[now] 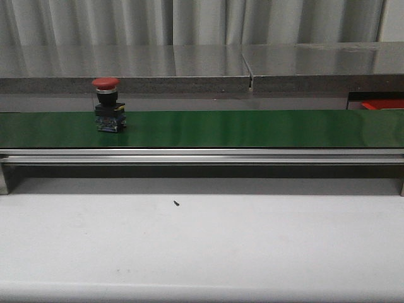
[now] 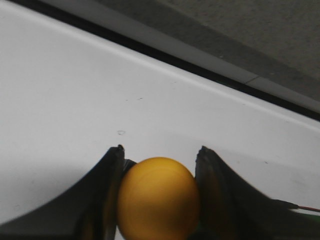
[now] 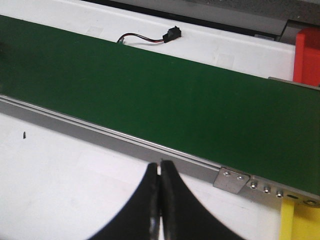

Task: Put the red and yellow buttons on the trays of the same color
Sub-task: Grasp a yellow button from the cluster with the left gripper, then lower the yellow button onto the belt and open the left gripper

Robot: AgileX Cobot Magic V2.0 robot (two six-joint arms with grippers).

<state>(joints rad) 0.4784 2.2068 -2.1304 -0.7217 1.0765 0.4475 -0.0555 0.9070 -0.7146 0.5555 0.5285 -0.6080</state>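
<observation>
A red button (image 1: 106, 83) on a black base stands upright on the green conveyor belt (image 1: 240, 128) at the left in the front view. My left gripper (image 2: 160, 155) is shut on a yellow button (image 2: 158, 197), its dome held between the two black fingers above the white table. My right gripper (image 3: 161, 167) is shut and empty, over the white table just in front of the belt (image 3: 150, 95). A red tray (image 3: 307, 56) shows behind the belt's right end, also as a red tray (image 1: 382, 103) in the front view. A yellow tray (image 3: 299, 222) corner lies near the belt's front right.
An aluminium rail (image 1: 202, 156) runs along the belt's front edge. A grey stone ledge stretches behind the belt. A small cable with a black plug (image 3: 171, 34) lies behind the belt. A tiny dark speck (image 1: 176, 203) sits on the white table.
</observation>
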